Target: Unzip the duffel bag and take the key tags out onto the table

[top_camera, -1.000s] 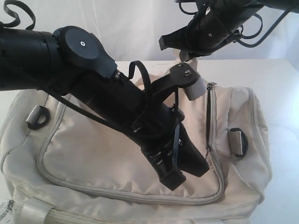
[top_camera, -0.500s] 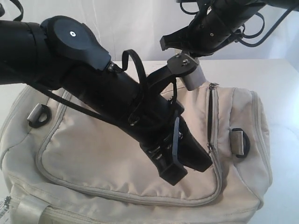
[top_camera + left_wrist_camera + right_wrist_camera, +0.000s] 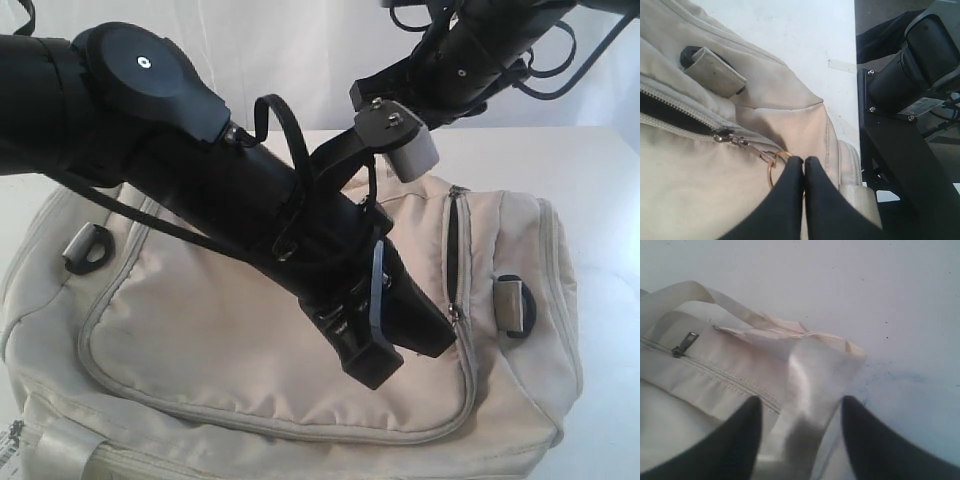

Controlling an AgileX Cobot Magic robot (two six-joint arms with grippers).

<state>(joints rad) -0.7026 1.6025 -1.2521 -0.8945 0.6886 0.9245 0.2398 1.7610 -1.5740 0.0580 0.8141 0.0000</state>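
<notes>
- The duffel bag [image 3: 250, 360] fills the near half of the exterior view and lies on the white table [image 3: 600, 170]. Its cream fabric is slack and creased, grey zipper trim loops round the top panel, and a black D-ring [image 3: 85, 248] sits at its 9 o'clock end.
- At the bag's 3 o'clock side, the left gripper [image 3: 804, 164] has its jaws pressed together on the gold ring [image 3: 769, 170] of the zipper pull [image 3: 721, 136].
- Only a short stretch of zipper [image 3: 452, 250] gapes dark, from the pull toward 12 o'clock. The long loop round the panel looks shut, so unzipping seems barely begun.
- The key tags are nowhere in sight and are presumably inside, so opening the bag further and taking them out are both left to do.
- Farthest off, toward 1 o'clock over the bag's far edge, the right gripper [image 3: 799, 412] stands wide. Its fingers sit either side of a fabric fold near the webbing handle [image 3: 705, 297], pinching nothing that shows.
</notes>
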